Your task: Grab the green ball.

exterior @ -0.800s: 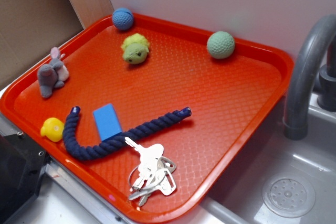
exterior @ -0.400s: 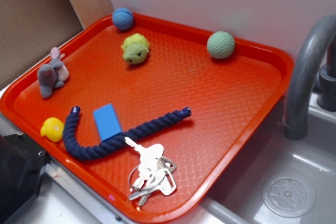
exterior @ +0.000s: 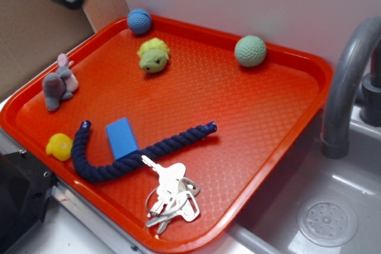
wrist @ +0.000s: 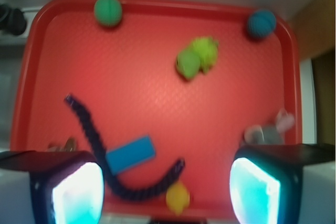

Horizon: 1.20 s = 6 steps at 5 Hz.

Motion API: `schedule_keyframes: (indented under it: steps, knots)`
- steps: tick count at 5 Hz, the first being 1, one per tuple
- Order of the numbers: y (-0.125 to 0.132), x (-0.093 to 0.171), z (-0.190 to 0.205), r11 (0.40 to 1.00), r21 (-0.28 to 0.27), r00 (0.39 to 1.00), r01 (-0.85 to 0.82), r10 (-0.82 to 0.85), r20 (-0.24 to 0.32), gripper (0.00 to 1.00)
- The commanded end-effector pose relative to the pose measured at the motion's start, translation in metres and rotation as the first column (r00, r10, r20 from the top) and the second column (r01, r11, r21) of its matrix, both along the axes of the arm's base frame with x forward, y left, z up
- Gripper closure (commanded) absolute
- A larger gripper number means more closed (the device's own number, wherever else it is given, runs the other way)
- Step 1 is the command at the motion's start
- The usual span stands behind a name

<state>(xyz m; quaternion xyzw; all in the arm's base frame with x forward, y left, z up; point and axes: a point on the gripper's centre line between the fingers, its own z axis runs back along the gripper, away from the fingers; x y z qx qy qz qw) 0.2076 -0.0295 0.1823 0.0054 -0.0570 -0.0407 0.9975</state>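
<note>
Green ball (exterior: 250, 50) sits at the tray's (exterior: 309, 111) far edge near the sink-side corner. Gripper (wrist: 167, 182) spread wide, empty, high above. Ball looks light, grippy, prone to roll; pinch across its middle.

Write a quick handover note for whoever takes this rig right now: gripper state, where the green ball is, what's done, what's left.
Gripper: open, empty, high above the near side of the red tray.
Green ball: near the tray's far rim by the wall, untouched, apart from the blue ball and yellow-green plush.
Done: nothing grasped.
Left: travel across to the ball, descend, close on it.
</note>
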Motion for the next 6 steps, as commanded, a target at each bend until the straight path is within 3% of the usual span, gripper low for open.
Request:
schedule_keyframes:
  steps: [1,2,3,4,5,6]
  knots:
    - [-0.041,0.048,-0.040,0.953,-0.069,0.953,0.294,-0.287,0.101,0.00]
    - [-0.069,0.055,-0.056,0.915,-0.077,0.902,0.396,-0.371,0.222,0.00]
    - [-0.097,0.059,-0.069,0.864,-0.141,0.854,0.483,-0.429,0.294,0.00]
    - [-0.106,0.074,-0.082,0.888,-0.052,0.858,0.458,-0.426,0.289,0.00]
    - [-0.087,0.100,-0.093,0.920,-0.001,0.884,0.393,-0.377,0.274,0.00]
    - [-0.071,0.120,-0.092,0.938,0.030,0.892,0.344,-0.337,0.301,0.00]
